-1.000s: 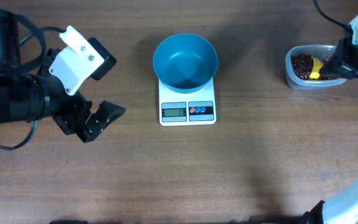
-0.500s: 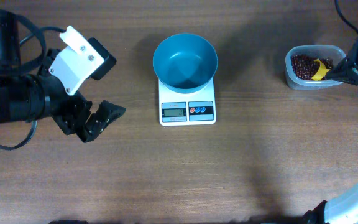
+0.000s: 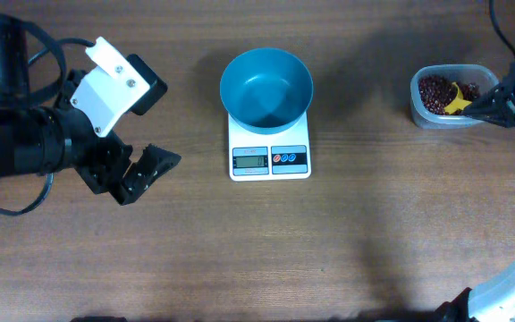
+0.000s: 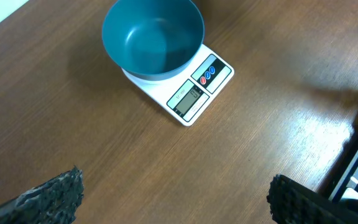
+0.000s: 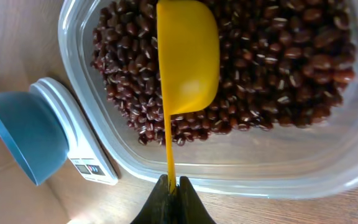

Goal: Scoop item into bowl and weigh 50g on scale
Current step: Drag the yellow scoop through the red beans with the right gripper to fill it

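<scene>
1. Overhead view: the blue bowl [image 3: 266, 87] is seen standing empty on the white scale [image 3: 269, 161] at the middle of the table [image 3: 347, 241]. All the beans [image 3: 433, 91] are held in a clear plastic tub [image 3: 443, 118], well apart from the bowl on the right arm's side. A yellow scoop [image 3: 457, 99] is poised over the beans and is carried by the right gripper [image 3: 492, 101]. The left gripper [image 3: 141, 170] hangs well apart on the other side, with its jaws spread and nothing between them.

2. Left wrist view: the two fingertips [image 4: 55, 194] are shown wide apart at the bottom corners, and only bare table lies between them. The bowl and scale are seen ahead. The display [image 4: 189, 98] is too small to be read.

3. Right wrist view: the right gripper [image 5: 170, 186] is clamped on the very end of the scoop's thin handle [image 5: 166, 137]. The scoop head [image 5: 188, 56] lies over the beans, and no beans are seen on its visible face. Whether it is dipped into them cannot be told.

4. Risks, as judged:
   - The handle is pinched only at its tip, so the scoop could twist under load and beans could be spilled.
   - The tub is held by nothing, so it could be pushed along the table by a digging stroke.
   - Beans could be dropped on the long carry to the bowl.
   - The bowl could be knocked off centre, or 50 g could be overshot by too full a scoop.
</scene>
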Motion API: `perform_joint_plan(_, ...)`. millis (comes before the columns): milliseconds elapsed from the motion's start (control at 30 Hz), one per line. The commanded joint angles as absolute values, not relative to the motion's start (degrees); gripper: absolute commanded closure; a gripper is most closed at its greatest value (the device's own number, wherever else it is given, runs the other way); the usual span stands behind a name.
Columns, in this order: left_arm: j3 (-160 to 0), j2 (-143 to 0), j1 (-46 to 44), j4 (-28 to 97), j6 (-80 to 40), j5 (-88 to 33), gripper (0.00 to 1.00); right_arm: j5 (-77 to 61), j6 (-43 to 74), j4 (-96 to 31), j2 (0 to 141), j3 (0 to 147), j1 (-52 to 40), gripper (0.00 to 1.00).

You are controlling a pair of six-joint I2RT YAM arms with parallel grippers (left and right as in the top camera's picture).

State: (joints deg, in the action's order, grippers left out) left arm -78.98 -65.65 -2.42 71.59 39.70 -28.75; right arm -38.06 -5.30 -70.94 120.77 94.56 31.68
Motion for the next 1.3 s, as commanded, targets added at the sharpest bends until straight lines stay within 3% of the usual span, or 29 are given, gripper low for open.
perform_joint_plan(0, -79.50, -65.67, -2.52, 71.68, 40.82, -29.95, 0.01, -38.20, -3.97, -71.77, 122.56, 93.14, 32.86, 0.96)
perform_joint_plan(533, -79.50, -65.67, -2.52, 71.68, 40.82, -29.95, 0.01, -49.43, -8.67, -71.81, 122.61, 93.14, 38.30, 0.96)
perform_joint_plan(1267, -79.50, -65.67, -2.52, 71.68, 40.82, -29.95, 0.01, -55.55, -14.59, -70.65, 128.01, 92.62, 38.44, 0.96)
